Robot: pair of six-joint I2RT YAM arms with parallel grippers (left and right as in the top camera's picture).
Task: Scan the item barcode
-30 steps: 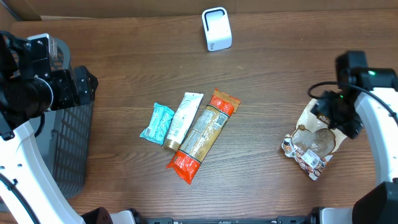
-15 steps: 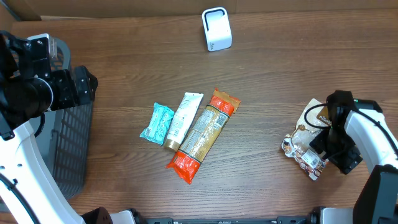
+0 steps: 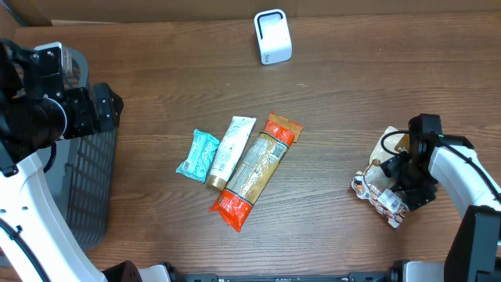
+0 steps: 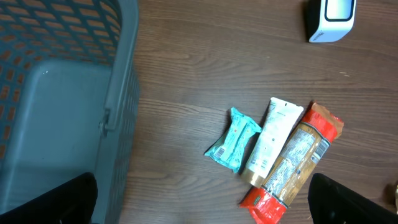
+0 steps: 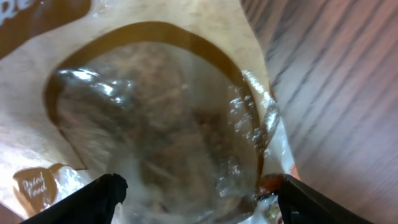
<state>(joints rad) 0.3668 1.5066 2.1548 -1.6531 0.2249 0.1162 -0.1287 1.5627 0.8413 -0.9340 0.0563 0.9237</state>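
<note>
At lower right, the right gripper (image 5: pixel 205 202), fingers spread, hangs over the bag (image 3: pixel 374 182). The bag looks light, crinkly and slippery, so pinch a flat edge.

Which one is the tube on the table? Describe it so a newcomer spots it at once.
On the wooden table, look at the three items lying side by side in the middle. The tube is the centre one, between the teal pouch and the long orange-ended pack. It alone is white, with a gold cap.
</note>
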